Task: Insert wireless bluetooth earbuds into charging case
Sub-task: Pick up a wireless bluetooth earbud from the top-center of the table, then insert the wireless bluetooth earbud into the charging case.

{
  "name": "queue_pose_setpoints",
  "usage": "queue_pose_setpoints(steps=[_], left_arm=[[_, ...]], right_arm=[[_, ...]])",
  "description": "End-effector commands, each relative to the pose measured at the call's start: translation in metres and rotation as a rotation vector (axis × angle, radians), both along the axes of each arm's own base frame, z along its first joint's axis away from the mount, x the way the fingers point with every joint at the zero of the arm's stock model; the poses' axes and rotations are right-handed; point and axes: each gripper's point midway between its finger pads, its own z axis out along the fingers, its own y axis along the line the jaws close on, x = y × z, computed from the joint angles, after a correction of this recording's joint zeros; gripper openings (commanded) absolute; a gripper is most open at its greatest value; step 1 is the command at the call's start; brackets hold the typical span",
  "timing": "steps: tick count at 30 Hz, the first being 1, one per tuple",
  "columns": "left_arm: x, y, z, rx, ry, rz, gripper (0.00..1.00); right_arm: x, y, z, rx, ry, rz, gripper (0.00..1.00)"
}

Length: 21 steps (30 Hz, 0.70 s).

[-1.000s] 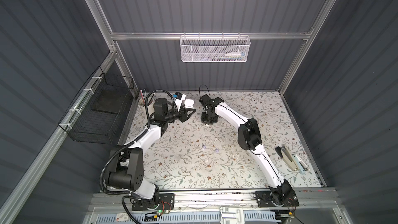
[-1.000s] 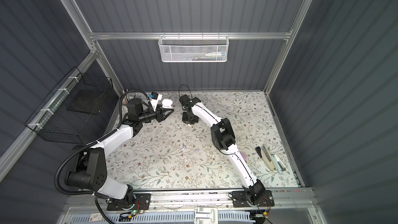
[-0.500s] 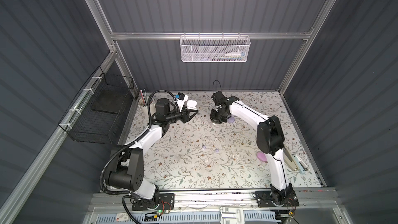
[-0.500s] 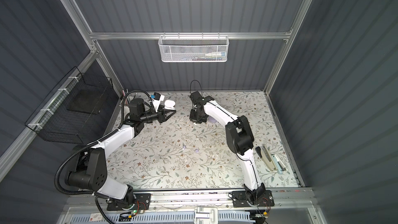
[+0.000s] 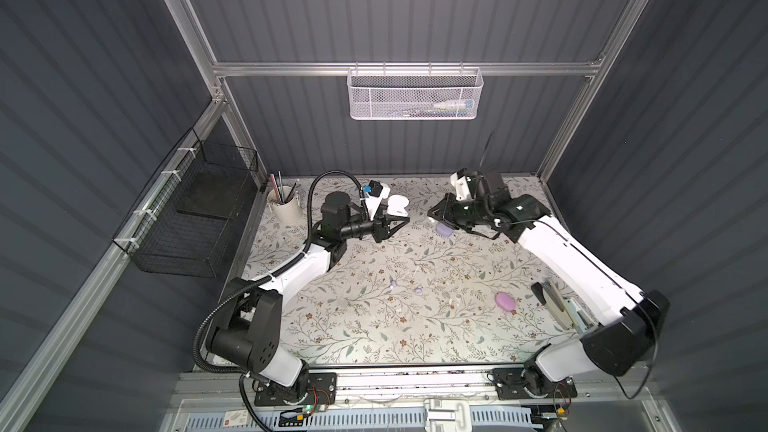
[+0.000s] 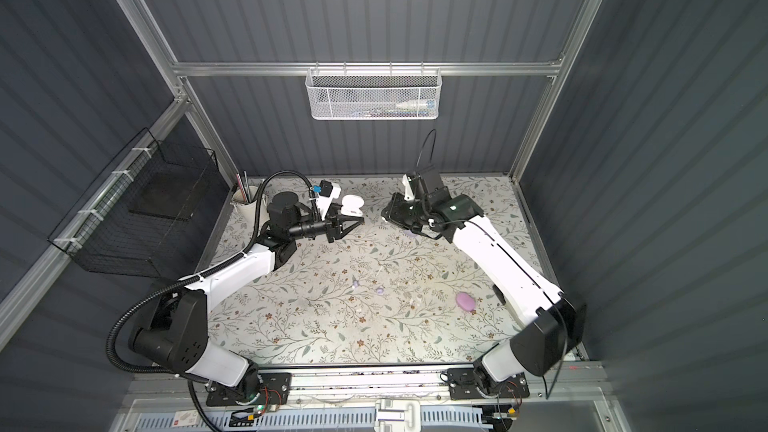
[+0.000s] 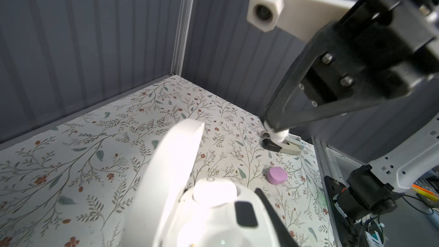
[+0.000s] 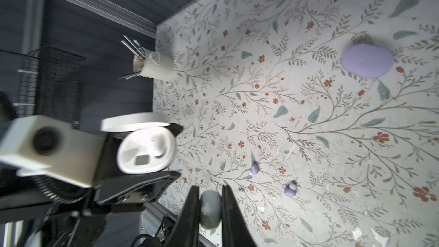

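Overhead, the left arm reaches from the front-left base toward the back of the floral table covering, its forearm level. The left gripper is clamped on the sides of a white charging case, held above the table. The case's lid stands open, and the right wrist view shows its pale inner tray.

The right arm stretches from the front-right base to the back centre, wrist turned toward the left arm. The right gripper pinches a white earbud between its narrow fingertips. That earbud sits near the open case but apart from it, with the two grippers facing each other across a small gap.

A closed lavender case lies on the table just under the right gripper. Two lavender earbuds lie near the table's middle, well apart from both grippers. A closed pink case rests nearer the front right, beside a stapler.
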Motion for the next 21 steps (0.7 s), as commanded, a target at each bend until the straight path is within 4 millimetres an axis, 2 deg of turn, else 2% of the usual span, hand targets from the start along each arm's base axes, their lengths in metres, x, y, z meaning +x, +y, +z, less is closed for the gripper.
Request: queue_pose_setpoints(steps=[1,4,9,15,17,18,21], left_arm=[[-0.017,-0.019,0.033,-0.055,-0.108,-0.054,0.21],[-0.033,-0.037,0.039,-0.071,-0.133,-0.102,0.22],[-0.058,-0.065,0.056,-0.110,-0.194,-0.154,0.22],[-0.078,-0.087,0.072,-0.151,-0.247,-0.174,0.22],[-0.084,-0.092,0.076,-0.158,-0.265,-0.176,0.22],[-0.087,-0.095,0.077,-0.159,-0.269,-0.180,0.22],[-0.093,-0.100,0.081,-0.169,-0.277,-0.177,0.21]], right_arm=[[-0.011,-0.003,0.029,0.084,-0.055,-0.001,0.12],[-0.022,-0.007,0.054,0.147,-0.106,0.004,0.12],[-0.039,-0.012,0.076,0.217,-0.151,0.019,0.12],[-0.057,-0.021,0.081,0.261,-0.168,0.011,0.13],[-0.059,-0.022,0.076,0.261,-0.160,0.011,0.13],[-0.068,-0.026,0.083,0.274,-0.182,0.014,0.13],[-0.075,-0.029,0.082,0.283,-0.183,0.018,0.13]])
